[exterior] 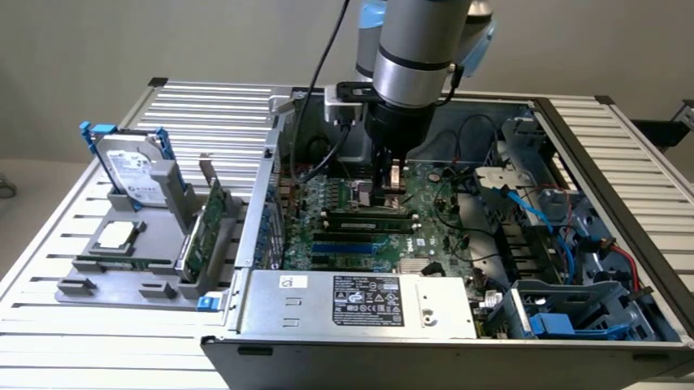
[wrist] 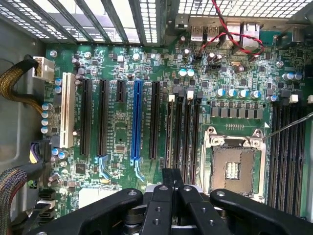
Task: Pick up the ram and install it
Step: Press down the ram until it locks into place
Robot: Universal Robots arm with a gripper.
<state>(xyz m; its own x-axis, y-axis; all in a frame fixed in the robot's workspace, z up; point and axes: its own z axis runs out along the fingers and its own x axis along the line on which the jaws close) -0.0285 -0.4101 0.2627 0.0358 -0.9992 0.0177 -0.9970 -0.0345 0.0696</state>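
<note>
My gripper [exterior: 392, 188] hangs straight down inside the open computer case, low over the motherboard [exterior: 434, 236], and its fingers are shut with nothing visible between them. A long, narrow, dark-and-green stick, the ram [exterior: 369, 213], stands on edge in a memory slot just in front of the fingertips. I cannot tell whether they touch it. In the wrist view the shut gripper [wrist: 171, 178] sits over one end of the bank of memory slots [wrist: 183, 137] beside the empty CPU socket [wrist: 235, 166]. There I cannot pick the ram out among the slots.
A grey fixture [exterior: 81, 288] at the exterior view's left holds a silver hard drive with blue rails [exterior: 130, 166], a wide green expansion card [exterior: 206, 227], a chip [exterior: 114, 236] and a thin green strip [exterior: 125, 262]. The power supply [exterior: 358, 301], drive cage [exterior: 564, 317] and cables crowd the case.
</note>
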